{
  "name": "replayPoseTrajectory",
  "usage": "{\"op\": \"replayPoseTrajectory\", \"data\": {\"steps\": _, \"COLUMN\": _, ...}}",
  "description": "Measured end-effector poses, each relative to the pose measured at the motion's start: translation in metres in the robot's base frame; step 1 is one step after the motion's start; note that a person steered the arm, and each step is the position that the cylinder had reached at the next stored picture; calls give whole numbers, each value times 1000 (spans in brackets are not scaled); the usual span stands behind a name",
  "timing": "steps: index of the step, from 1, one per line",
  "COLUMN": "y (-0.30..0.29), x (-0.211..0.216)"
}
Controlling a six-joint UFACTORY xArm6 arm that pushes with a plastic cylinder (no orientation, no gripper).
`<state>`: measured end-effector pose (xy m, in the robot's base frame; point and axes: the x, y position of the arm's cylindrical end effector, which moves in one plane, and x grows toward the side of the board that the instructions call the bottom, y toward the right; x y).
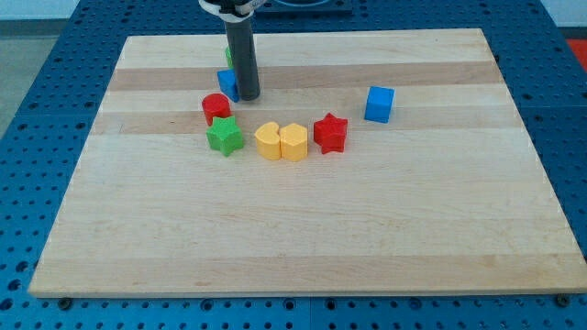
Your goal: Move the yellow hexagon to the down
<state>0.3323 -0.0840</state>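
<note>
Two yellow blocks sit side by side, touching, near the board's middle. The right one (293, 142) looks like the yellow hexagon; the left one (268, 141) looks heart-shaped. My tip (249, 95) is on the board toward the view's upper left of them, well apart from both. It stands right beside a blue block (227, 82), which the rod partly hides. A red block (215, 107) lies just down-left of the tip.
A green star (225, 137) lies left of the yellow pair and a red star (330, 133) touches or nearly touches the hexagon's right side. A blue cube (379, 104) sits further right. A sliver of a green block (227, 53) shows behind the rod. The wooden board (303, 247) rests on a blue perforated table.
</note>
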Motion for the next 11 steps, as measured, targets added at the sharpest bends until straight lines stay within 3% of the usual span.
{"op": "replayPoseTrajectory", "data": {"steps": 3, "y": 3, "x": 0}}
{"op": "replayPoseTrajectory", "data": {"steps": 4, "y": 29, "x": 10}}
{"op": "replayPoseTrajectory", "data": {"steps": 5, "y": 64, "x": 32}}
{"op": "replayPoseTrajectory", "data": {"steps": 7, "y": 59, "x": 117}}
{"op": "replayPoseTrajectory", "data": {"steps": 10, "y": 60, "x": 92}}
{"op": "replayPoseTrajectory", "data": {"steps": 11, "y": 43, "x": 111}}
